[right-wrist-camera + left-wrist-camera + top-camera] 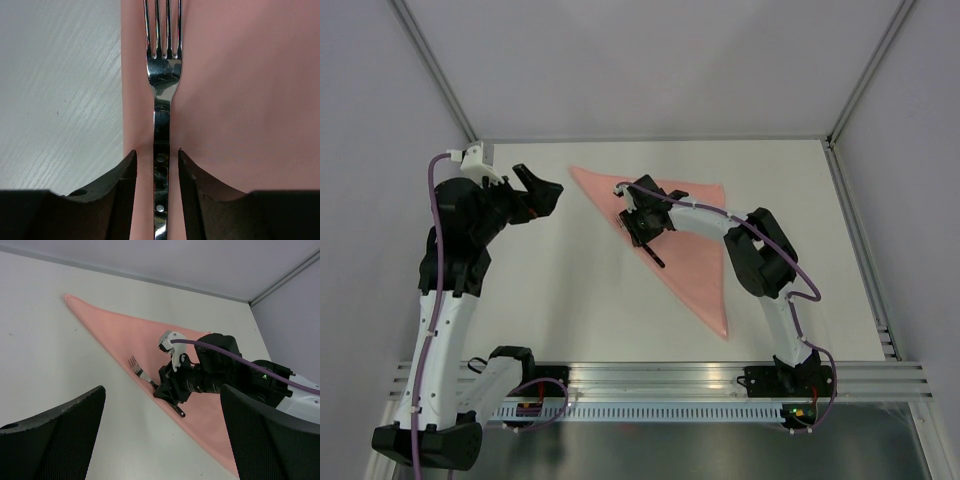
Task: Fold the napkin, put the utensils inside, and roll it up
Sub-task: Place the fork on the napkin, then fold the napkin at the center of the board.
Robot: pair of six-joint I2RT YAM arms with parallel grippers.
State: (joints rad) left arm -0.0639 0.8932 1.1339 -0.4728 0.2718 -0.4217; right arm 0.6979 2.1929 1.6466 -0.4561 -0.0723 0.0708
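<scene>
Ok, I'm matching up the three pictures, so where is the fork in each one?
Top external: the fork is near the centre, mostly hidden under the right gripper, with its handle end poking out toward the bases.
Left wrist: centre, tines pointing up-left.
Right wrist: centre, tines up, handle running off the bottom.
Shared landmark: the long edge of the napkin, just beside the fork in all three.

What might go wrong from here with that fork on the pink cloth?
The shiny metal fork lies along the edge of the folded pale pink satin napkin, so rolling might nudge it onto the white table. The right arm's black fingers straddle its handle closely; lifting crookedly may drag it askew.
</scene>
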